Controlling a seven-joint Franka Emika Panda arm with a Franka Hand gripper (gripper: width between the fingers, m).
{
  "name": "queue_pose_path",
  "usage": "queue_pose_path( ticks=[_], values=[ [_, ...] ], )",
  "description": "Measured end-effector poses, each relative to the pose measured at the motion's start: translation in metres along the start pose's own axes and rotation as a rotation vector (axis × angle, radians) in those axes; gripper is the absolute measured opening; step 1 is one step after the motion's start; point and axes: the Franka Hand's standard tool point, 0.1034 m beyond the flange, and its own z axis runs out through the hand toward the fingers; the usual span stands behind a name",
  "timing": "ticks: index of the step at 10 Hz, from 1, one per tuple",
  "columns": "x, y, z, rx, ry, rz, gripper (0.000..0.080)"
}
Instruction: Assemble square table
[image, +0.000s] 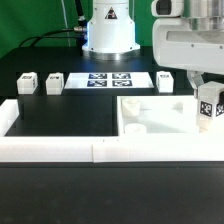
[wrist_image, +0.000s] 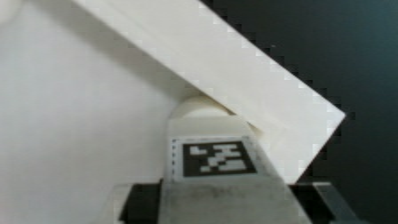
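Observation:
The square tabletop (image: 150, 112) is a white slab with a recessed top, lying at the exterior view's right. My gripper (image: 207, 92) is shut on a white leg (image: 209, 106) with a black-and-white tag, and holds it upright at the slab's right corner. In the wrist view the leg (wrist_image: 212, 140) sits between my dark fingers (wrist_image: 153, 202), its far end against the inside of the slab's raised corner rim (wrist_image: 240, 72). The gripper (wrist_image: 221, 198) closes on the leg's sides. Three more tagged legs lie on the table: two at the left (image: 27, 82) (image: 54, 83) and one (image: 165, 80) behind the slab.
The marker board (image: 108, 78) lies flat in front of the robot base (image: 108, 30). A long low white border wall (image: 90, 150) runs along the front and turns up at the left (image: 8, 118). The table surface is black.

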Motion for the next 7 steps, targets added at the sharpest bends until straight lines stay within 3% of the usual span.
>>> queue_pose_path(
  ticks=[2,3,4,5,6,7],
  values=[
    [0.0029,0.0009,-0.0004,0.025,-0.05,0.186,0.0294],
    [0.0014,0.0004,0.0,0.025,-0.052,0.198,0.0373],
    [0.0011,0.0005,0.0004,0.026,-0.052,0.159,0.0373],
    [0.001,0.0005,0.0006,0.026,-0.052,0.16,0.0553],
    [0.0002,0.0004,0.0007,0.025,-0.049,0.098,0.0553],
    [-0.0038,-0.0008,0.0014,0.031,-0.046,-0.169,0.0629]
  ],
)
